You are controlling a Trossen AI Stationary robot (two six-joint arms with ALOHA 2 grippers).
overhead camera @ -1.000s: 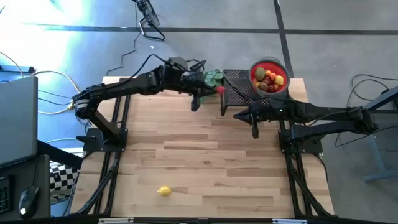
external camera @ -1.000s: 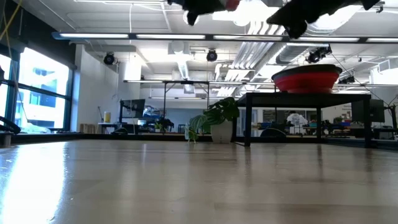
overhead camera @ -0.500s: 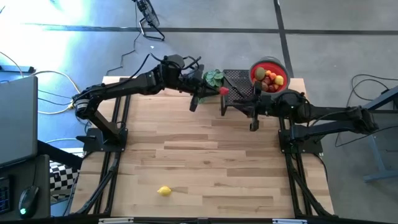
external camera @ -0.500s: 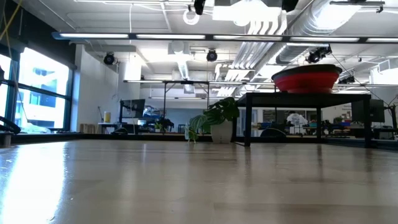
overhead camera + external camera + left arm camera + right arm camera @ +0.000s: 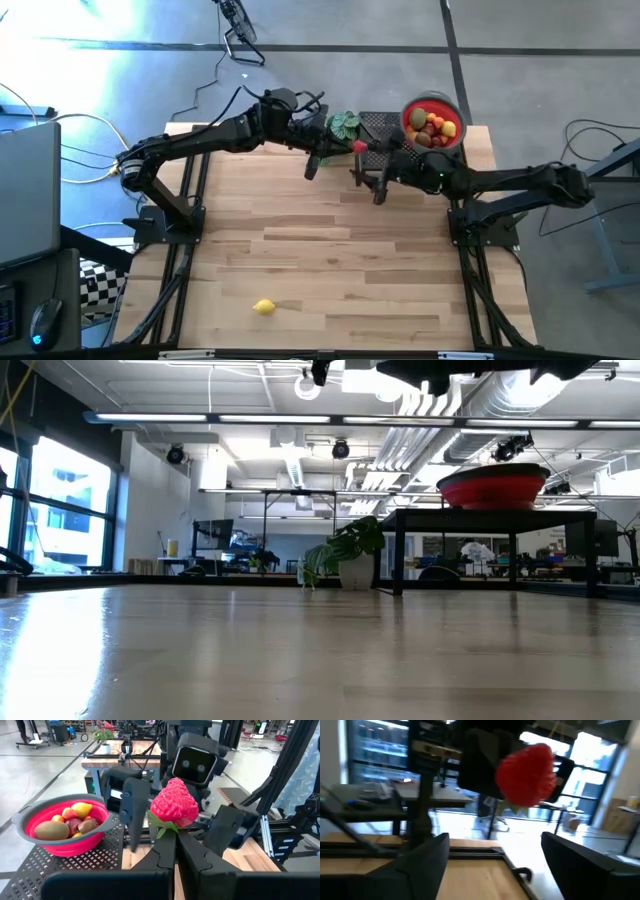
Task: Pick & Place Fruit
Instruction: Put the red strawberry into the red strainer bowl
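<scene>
A bare wooden tabletop (image 5: 300, 650) is stretching away toward a bright workshop room. At the far edge a red bowl (image 5: 492, 487) is sitting on a dark raised stand (image 5: 490, 515), and a green leafy plant (image 5: 345, 550) in a white pot is standing just left of it. Dark arm parts (image 5: 460, 368) are poking in from above — only their undersides are showing.
</scene>
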